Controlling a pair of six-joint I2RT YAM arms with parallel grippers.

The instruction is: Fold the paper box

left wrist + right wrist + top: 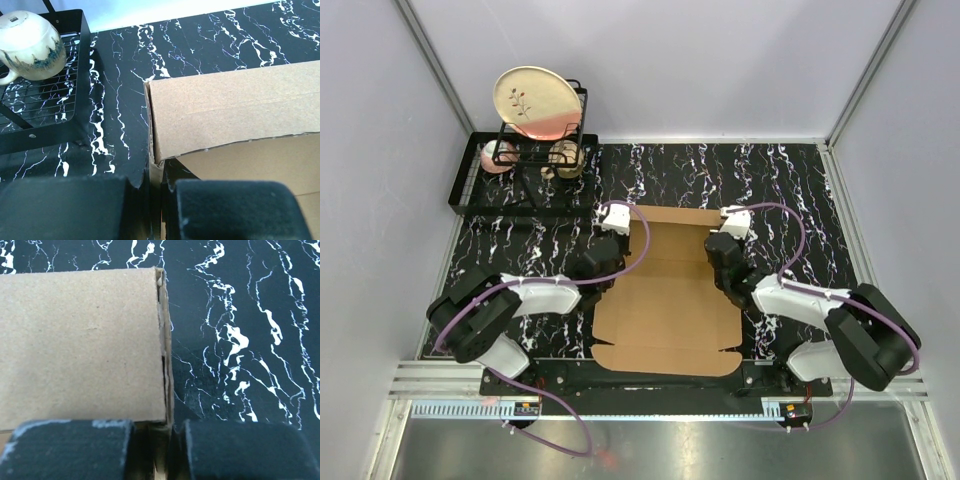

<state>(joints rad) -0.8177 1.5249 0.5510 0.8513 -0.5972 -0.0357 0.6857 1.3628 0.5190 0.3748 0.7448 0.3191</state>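
L gripper (156,187) pinched tight on paper box (665,305) side wall, 10 o'clock; R gripper (159,432) clamped likewise, 2 o'clock.

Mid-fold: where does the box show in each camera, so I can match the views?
Top external: box at the centre, between the two arms, on the marbled table.
Left wrist: box fills the right side, its left edge running down to bottom centre.
Right wrist: box fills the left half, its right edge running down to bottom centre.
Shared landmark: the black, white-veined table, in all three.
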